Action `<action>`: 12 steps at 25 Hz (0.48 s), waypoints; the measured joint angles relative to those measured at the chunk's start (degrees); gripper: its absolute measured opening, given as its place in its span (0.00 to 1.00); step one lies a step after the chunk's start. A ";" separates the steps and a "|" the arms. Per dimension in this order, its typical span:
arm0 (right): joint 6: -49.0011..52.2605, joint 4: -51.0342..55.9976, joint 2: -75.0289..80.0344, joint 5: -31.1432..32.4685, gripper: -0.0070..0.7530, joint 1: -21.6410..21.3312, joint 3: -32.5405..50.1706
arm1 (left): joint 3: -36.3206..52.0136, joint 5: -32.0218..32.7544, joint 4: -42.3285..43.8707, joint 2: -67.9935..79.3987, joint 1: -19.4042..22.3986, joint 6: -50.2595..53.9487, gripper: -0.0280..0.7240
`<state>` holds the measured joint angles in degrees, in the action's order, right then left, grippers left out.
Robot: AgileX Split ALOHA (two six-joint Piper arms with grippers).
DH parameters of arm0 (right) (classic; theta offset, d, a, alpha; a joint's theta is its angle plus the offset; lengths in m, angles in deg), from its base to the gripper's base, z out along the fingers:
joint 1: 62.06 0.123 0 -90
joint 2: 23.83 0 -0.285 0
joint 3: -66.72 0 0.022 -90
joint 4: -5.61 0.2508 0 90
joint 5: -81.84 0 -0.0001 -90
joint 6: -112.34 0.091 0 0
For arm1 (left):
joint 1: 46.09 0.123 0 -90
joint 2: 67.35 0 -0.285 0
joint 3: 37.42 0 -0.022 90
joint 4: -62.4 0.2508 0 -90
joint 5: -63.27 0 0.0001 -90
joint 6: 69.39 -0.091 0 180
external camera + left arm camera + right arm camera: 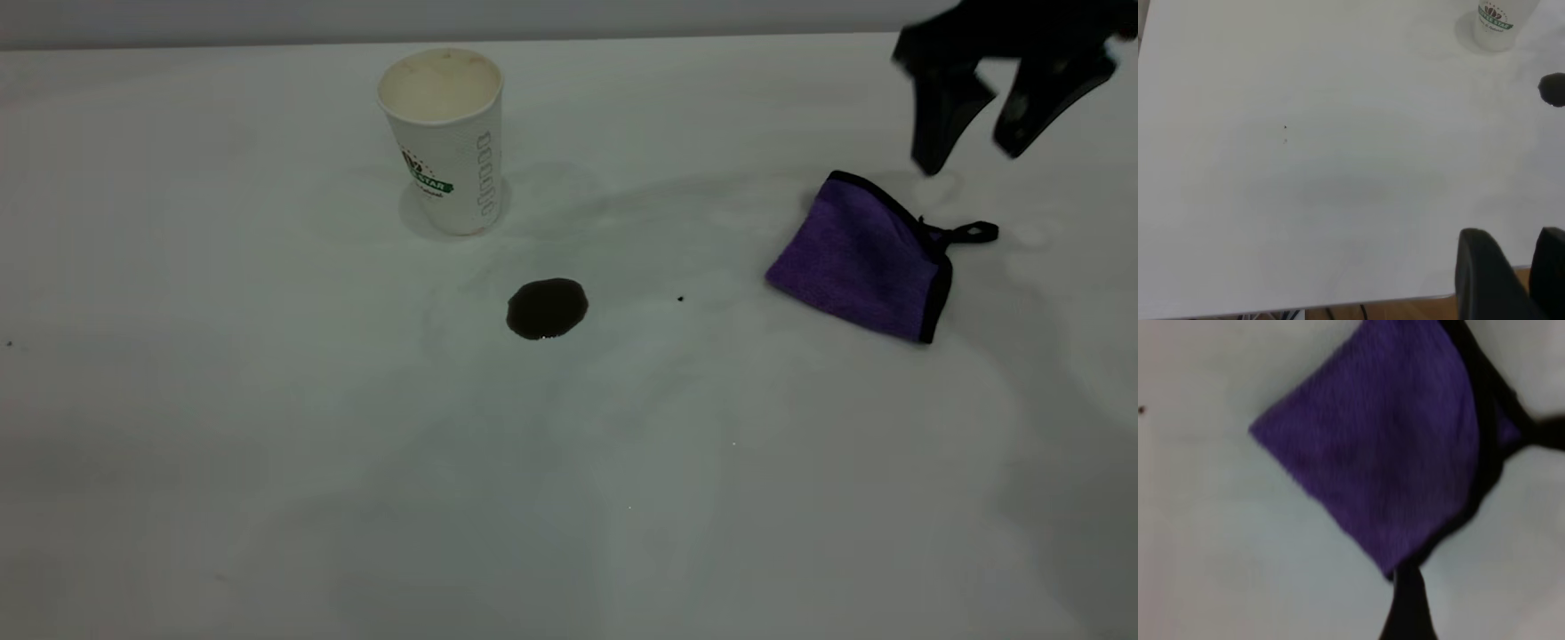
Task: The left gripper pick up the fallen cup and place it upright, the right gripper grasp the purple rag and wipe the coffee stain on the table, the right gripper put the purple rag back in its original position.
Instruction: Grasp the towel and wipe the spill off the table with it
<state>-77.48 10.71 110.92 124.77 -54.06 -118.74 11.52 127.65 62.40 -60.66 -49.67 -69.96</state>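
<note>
The white paper cup (449,147) stands upright at the far middle-left of the table (267,462), its cream inside showing. Nearer the middle lies the dark coffee stain (547,308), a short way in front of the cup. The purple rag (858,258) lies folded on the right, its black loop pointing right. My right gripper (969,160) hangs open just above and beyond the rag's far corner, holding nothing. In the right wrist view the rag (1385,460) fills much of the frame with one dark finger (1408,607) at its corner. My left gripper (1518,243) is only slightly open over the table's edge, far from the cup (1498,23).
A tiny black speck (680,299) lies between the stain and the rag. The left wrist view shows the stain (1553,90) at its border and the table's edge (1338,305) with wooden floor past it. Faint smudges mark the tabletop.
</note>
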 joint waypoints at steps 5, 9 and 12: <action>-0.64 0.00 3.46 -6.08 0.84 1.33 -0.40 | 0.00 0.00 0.00 0.00 0.00 0.00 0.35; -0.90 0.00 6.23 -9.57 0.84 3.70 -0.62 | 0.00 0.00 0.00 0.00 0.00 0.00 0.35; -0.90 0.00 8.19 -10.46 0.83 4.63 -0.75 | 0.00 0.00 0.00 0.00 0.00 0.00 0.35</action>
<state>-78.38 10.71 119.11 114.31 -49.43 -119.49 11.52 127.65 62.40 -60.66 -49.67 -69.96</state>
